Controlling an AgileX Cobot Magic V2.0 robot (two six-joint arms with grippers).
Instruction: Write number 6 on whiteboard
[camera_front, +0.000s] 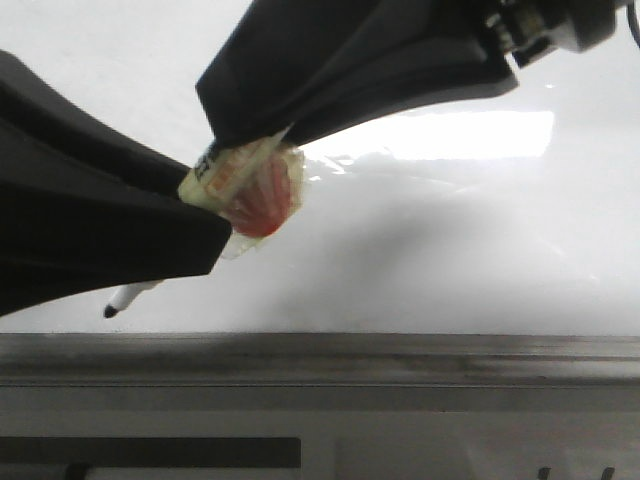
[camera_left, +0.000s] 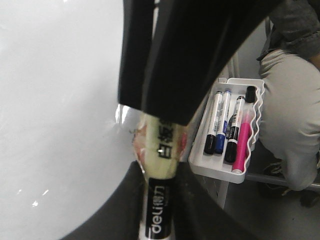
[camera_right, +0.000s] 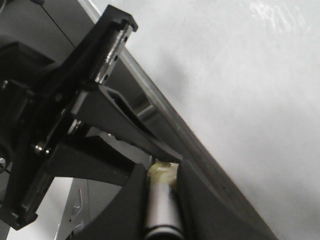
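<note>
Your left gripper (camera_front: 195, 215) and right gripper (camera_front: 255, 140) both clamped on the marker (camera_left: 159, 175), tip near the whiteboard (camera_front: 480, 250) lower-left edge, no number 6 visible.

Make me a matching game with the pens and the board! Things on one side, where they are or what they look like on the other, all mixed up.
Things:
1. held marker
2. pink pen
3. ledge
4. whiteboard

Descriptions:
A. lies in the white tray
B. white, with a bright glare
C. gripped by the left gripper and the right gripper
D. grey, just under the board

Pairs: 1-C, 2-A, 3-D, 4-B
</note>
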